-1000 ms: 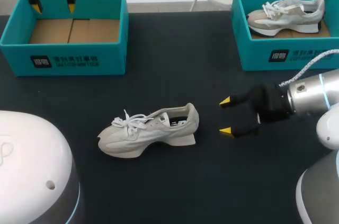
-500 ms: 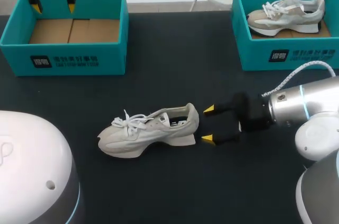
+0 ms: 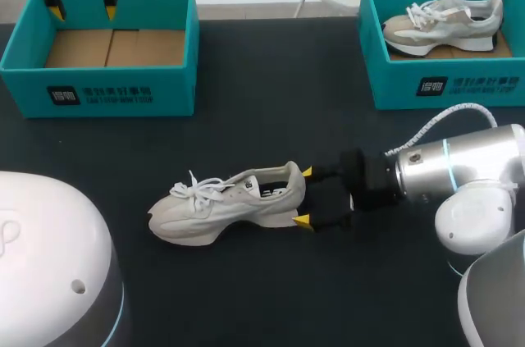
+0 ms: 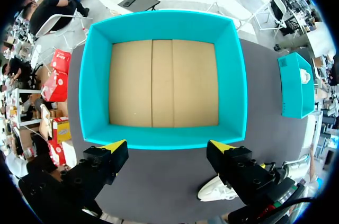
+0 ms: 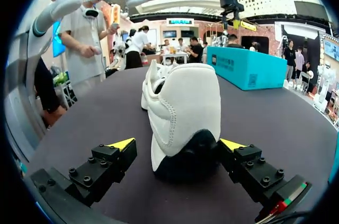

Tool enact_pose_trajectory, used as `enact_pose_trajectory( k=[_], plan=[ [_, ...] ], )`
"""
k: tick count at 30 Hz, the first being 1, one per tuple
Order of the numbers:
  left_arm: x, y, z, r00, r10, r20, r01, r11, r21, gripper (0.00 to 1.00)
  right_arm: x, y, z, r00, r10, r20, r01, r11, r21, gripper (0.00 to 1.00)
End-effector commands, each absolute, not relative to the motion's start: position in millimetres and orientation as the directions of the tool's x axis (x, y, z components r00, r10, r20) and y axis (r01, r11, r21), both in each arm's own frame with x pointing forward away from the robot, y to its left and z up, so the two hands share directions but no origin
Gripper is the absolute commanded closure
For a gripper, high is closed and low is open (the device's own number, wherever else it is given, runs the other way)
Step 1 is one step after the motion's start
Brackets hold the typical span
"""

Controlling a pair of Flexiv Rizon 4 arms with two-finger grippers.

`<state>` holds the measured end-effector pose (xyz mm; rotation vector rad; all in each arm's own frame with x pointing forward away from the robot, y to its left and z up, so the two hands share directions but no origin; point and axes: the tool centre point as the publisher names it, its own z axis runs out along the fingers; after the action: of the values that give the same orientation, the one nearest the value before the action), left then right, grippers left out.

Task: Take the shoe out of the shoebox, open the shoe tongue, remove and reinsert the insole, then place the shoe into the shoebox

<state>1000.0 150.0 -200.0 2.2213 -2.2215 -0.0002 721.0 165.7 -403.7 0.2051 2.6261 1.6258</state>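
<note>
A white lace-up shoe (image 3: 225, 203) lies on its sole in the middle of the dark table, toe to the left. My right gripper (image 3: 304, 197) stands open at its heel, one yellow tip on each side. In the right wrist view the heel (image 5: 183, 113) sits between the open fingers of the gripper (image 5: 178, 144), one finger close against the black sole, the other a little apart. My left gripper (image 3: 83, 12) hangs open above the empty teal shoebox (image 3: 123, 93) at the back left. The left wrist view has that gripper (image 4: 168, 146) over the box's near wall (image 4: 164, 138).
A second teal shoebox (image 3: 459, 84) at the back right holds another pale shoe (image 3: 447, 19). Dark bare tabletop lies between the two boxes and in front of the shoe. My own round white housings fill the near corners of the head view.
My right gripper has moved left across the table to the shoe, and its open fingers now straddle the heel. The shoe has shifted slightly left. The left arm has stayed still.
</note>
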Motion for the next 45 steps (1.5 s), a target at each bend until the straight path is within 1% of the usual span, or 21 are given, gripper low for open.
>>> enact_pose_trajectory(
  k=[1,17,25,26,27,28,29,33,39,45],
  plan=[
    [1000,150,-200,0.0,-1.0,0.0,-1.0,0.0,0.0,0.0,729,174,-406,-0.991,0.134,0.032,0.089,0.448,0.89,0.0],
    [1000,150,-200,0.0,-1.0,0.0,-1.0,0.0,0.0,0.0,730,203,-415,-0.995,0.081,0.062,0.092,0.444,0.892,0.0],
    [1000,150,-200,0.0,-1.0,0.0,-1.0,0.0,0.0,0.0,728,208,-424,-0.994,0.073,0.078,0.103,0.442,0.891,0.0],
    [1000,150,-200,0.0,-1.0,0.0,-1.0,0.0,0.0,0.0,728,208,-424,-0.994,0.072,0.079,0.103,0.443,0.891,0.02],
    [1000,150,-200,0.0,-1.0,0.0,-1.0,0.0,0.0,0.0,729,209,-425,-0.994,0.071,0.079,0.102,0.444,0.89,0.58],
    [1000,150,-200,0.0,-1.0,0.0,-1.0,0.0,0.0,0.0,729,210,-425,-0.994,0.071,0.077,0.101,0.445,0.89,0.83],
    [1000,150,-200,0.0,-1.0,0.0,-1.0,0.0,0.0,0.0,729,210,-425,-0.995,0.07,0.076,0.1,0.446,0.89,1.0],
    [1000,150,-200,0.0,-1.0,0.0,-1.0,0.0,0.0,0.0,728,209,-425,-0.995,0.075,0.07,0.097,0.451,0.888,1.0],
    [1000,150,-200,0.0,-1.0,0.0,-1.0,0.0,0.0,0.0,733,192,-419,-0.987,0.156,0.048,0.112,0.433,0.895,1.0],
    [1000,150,-200,0.0,-1.0,0.0,-1.0,0.0,0.0,0.0,732,182,-420,-0.983,0.174,0.055,0.128,0.439,0.889,1.0]
  ],
)
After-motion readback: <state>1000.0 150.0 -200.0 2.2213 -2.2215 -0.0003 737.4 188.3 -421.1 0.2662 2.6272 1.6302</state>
